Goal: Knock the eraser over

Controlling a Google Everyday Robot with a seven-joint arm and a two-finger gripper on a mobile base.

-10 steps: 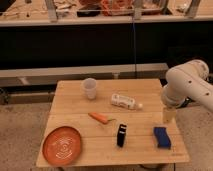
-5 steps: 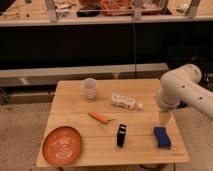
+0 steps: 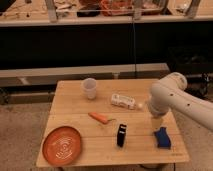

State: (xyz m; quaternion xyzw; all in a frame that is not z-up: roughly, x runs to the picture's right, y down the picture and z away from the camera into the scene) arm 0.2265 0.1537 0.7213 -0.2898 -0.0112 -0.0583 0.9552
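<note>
The eraser [image 3: 121, 135] is a small black block standing upright near the front middle of the wooden table [image 3: 70, 107]. My gripper [image 3: 156, 125] hangs at the end of the white arm [image 3: 172, 97] on the right side of the table. It points down just above and behind a blue chunky block [image 3: 162, 137]. The gripper is to the right of the eraser, apart from it by about the width of the blue block.
A translucent cup [image 3: 89, 88] stands at the back of the table. A white bottle [image 3: 124, 101] lies on its side in the middle. An orange carrot-like piece [image 3: 99, 117] lies left of the eraser. An orange plate [image 3: 61, 145] sits at the front left corner.
The arm has swung left over the table's right side and lower, bringing the gripper closer to the blue block and the eraser. The objects have not moved.
</note>
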